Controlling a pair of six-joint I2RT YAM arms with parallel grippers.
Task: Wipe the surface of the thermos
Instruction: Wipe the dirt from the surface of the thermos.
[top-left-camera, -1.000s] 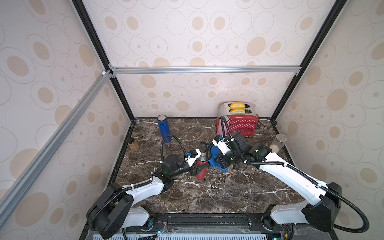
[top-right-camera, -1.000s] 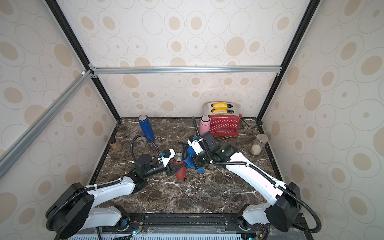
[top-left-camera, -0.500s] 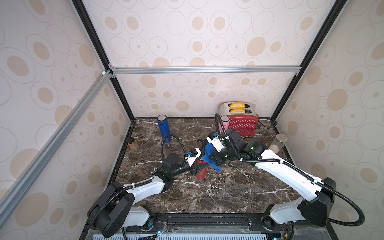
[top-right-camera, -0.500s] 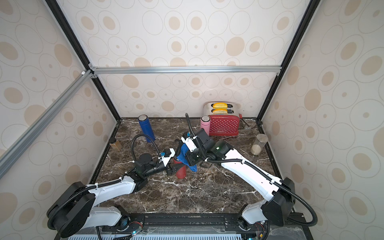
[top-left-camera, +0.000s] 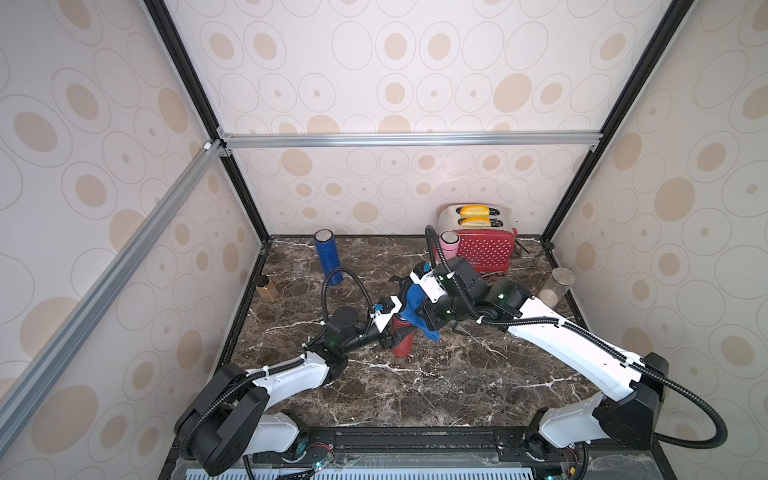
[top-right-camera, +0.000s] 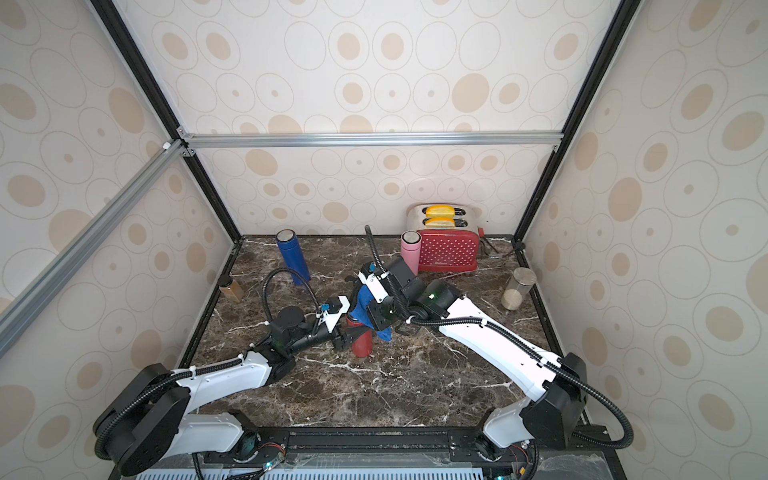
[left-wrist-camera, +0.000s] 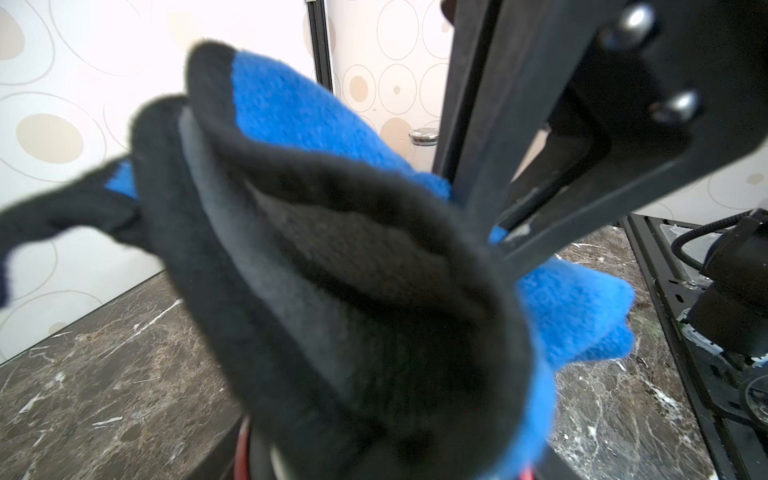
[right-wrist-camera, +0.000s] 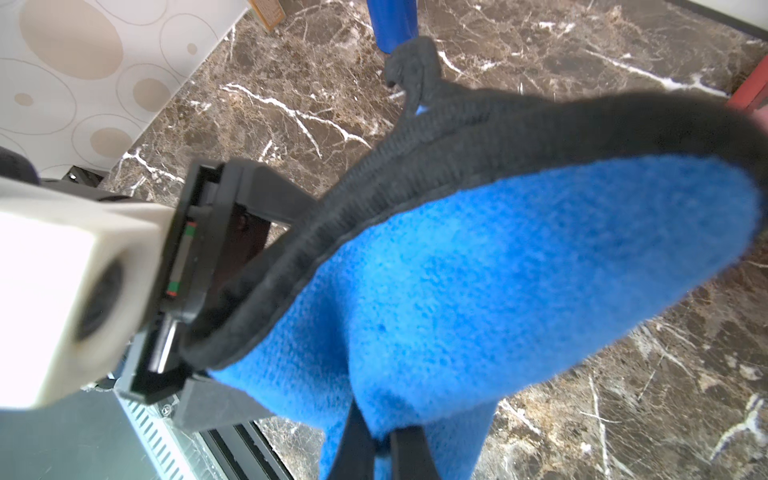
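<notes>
Right, the red thermos (top-left-camera: 402, 348) stands upright near the middle of the surface (top-left-camera: 415, 395), its long axis vertical. My left claw (top-left-camera: 397, 332) reaches in from the left and is clamped around its upper body, bracing it. The blue cloth (top-left-camera: 413, 303) drapes over the cap and down one side. My right claw (right-wrist-camera: 382, 448) has it pinched, jaws fully closed on the fabric. So the thermos sits below the right claw and a little to its left. I judge the next stroke must run down along that vertical axis.

My count:
- Three thermoses: the red one, plus a blue thermos (top-left-camera: 328, 259) and a pink thermos (top-left-camera: 449, 246) at the back.
- One cloth.
- One toaster (top-left-camera: 484, 251) carrying two slices.
- Two jars: a glass jar (top-left-camera: 555, 289) and a small amber jar (top-left-camera: 268, 288).
</notes>
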